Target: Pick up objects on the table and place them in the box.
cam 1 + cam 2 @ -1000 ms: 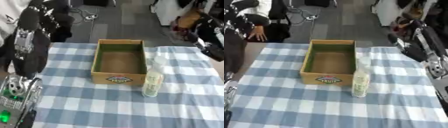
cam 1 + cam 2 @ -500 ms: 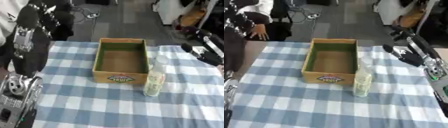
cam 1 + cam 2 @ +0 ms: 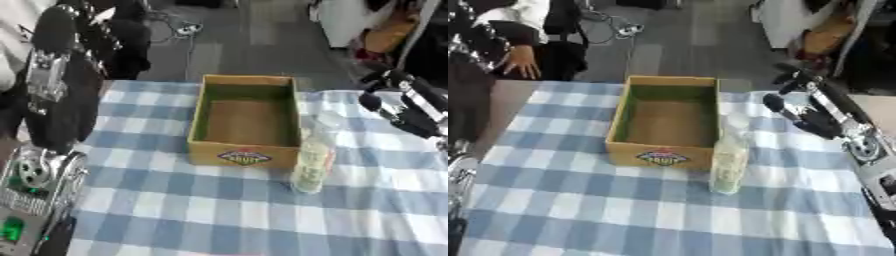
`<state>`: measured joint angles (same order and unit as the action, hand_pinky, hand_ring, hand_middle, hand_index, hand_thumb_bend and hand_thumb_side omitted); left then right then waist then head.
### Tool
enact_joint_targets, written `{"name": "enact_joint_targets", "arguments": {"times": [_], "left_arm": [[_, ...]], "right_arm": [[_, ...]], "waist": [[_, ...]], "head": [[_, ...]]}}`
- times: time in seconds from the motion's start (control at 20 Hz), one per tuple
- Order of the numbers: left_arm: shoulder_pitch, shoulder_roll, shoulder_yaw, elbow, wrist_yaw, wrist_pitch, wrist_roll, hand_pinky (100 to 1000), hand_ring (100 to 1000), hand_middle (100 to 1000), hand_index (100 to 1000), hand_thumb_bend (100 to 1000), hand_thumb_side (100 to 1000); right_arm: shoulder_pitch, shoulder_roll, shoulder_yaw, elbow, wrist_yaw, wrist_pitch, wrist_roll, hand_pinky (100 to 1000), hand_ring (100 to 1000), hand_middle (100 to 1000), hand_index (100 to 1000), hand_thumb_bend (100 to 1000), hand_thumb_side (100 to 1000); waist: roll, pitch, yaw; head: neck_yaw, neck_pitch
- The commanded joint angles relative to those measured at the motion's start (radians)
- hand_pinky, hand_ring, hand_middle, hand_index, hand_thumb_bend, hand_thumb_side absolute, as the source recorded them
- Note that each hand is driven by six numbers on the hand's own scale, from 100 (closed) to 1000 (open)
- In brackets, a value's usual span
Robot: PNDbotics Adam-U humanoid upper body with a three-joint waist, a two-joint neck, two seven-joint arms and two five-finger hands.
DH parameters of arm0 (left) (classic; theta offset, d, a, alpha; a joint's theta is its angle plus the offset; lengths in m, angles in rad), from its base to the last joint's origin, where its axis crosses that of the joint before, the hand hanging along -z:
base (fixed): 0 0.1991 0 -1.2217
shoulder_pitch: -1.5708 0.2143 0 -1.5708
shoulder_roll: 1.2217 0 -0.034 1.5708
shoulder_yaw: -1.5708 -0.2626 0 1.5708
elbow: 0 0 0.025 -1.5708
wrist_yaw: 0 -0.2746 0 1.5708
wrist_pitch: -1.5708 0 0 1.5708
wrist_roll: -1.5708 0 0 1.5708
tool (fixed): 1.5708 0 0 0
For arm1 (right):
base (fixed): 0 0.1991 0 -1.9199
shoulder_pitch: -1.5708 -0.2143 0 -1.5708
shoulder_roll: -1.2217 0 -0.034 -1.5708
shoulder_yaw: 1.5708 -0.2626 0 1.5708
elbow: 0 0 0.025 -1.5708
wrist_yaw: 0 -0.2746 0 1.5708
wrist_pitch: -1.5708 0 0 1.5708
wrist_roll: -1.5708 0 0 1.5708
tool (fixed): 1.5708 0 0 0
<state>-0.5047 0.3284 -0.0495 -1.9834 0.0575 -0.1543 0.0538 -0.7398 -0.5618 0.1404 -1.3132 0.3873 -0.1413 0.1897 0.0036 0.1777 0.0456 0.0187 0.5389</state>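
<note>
Currently the bottle (image 3: pixel 728 162) stands upright on the checked surface (image 3: pixel 579 210), just beside the front right corner of the open box (image 3: pixel 667 120), which looks empty. The right robot hand (image 3: pixel 798 107) hangs above and right of the bottle, holding nothing; its fingers are spread open. Risk: a sideways approach could topple the tall bottle or shove it against the box wall.

On the table (image 3: pixel 579 210), the bottle (image 3: pixel 728 162) stands just beside the box's (image 3: pixel 667 122) near right corner.
</note>
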Motion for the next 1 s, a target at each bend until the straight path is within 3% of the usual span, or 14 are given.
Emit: {"name": "enact_joint_targets", "arguments": {"times": [0.05,1.0], "left_arm": [[-0.017,0.005,0.000,-0.017,0.003,-0.002,-0.004,715,640,798,1000,329,943],[-0.021,0.004,0.002,-0.017,0.001,-0.003,-0.003,716,642,799,1000,331,942]], "right_arm": [[-0.019,-0.015,-0.002,-0.001,0.003,-0.006,-0.020,952,735,760,1000,740,992],[0.017,-0.006,0.040,-0.002,0.040,-0.024,0.011,957,745,768,1000,725,1000]], "waist": [[-0.002,-0.012,0.002],[-0.004,-0.014,0.006]], "head": [[0.013,-0.013],[0.030,-0.003]]}}
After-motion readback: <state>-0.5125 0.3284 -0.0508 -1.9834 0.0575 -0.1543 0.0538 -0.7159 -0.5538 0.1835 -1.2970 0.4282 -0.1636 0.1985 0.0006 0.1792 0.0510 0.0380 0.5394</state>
